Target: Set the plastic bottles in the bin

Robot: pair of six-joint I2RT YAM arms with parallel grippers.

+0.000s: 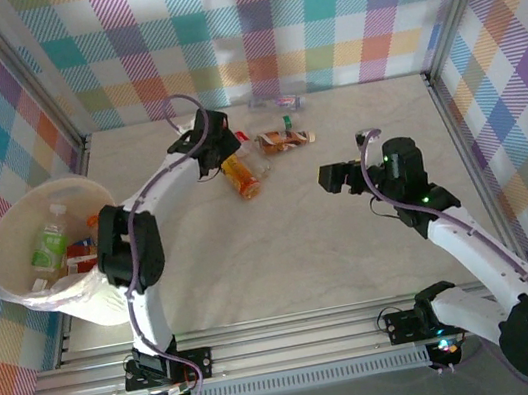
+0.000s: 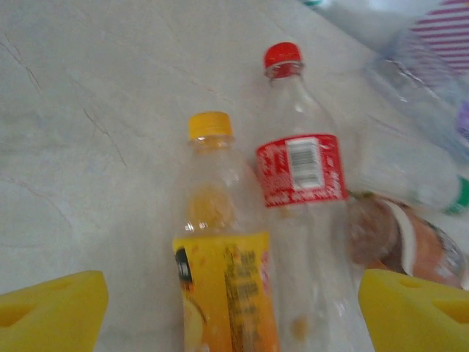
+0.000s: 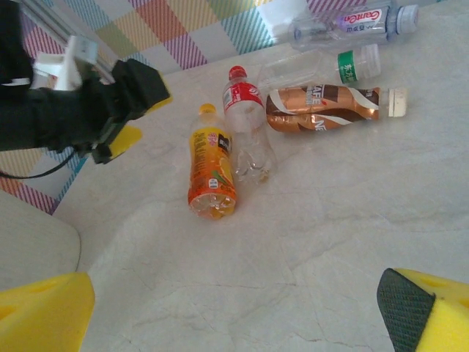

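Observation:
Two plastic bottles lie side by side on the table, one with an orange label (image 2: 220, 271) (image 3: 211, 165) (image 1: 242, 176) and a clear one with a red label (image 2: 300, 176) (image 3: 245, 128). My left gripper (image 2: 234, 315) (image 1: 207, 148) (image 3: 143, 117) hovers over them, open, its yellow fingers (image 2: 51, 308) either side of both and touching neither. A brown-labelled bottle (image 3: 322, 108) (image 1: 285, 139), a green-labelled one (image 3: 322, 70) and a purple-labelled one (image 3: 352, 22) lie behind. The white bin (image 1: 5, 226) at the left holds a green-labelled bottle (image 1: 47, 246) and others. My right gripper (image 3: 234, 308) (image 1: 330, 178) is open over bare table.
Checked cloth walls close in the back and both sides of the table. The bin stands on the table at its left edge beside my left arm's base. Bare marble-patterned tabletop (image 1: 353, 243) stretches between the bottles and the near rail.

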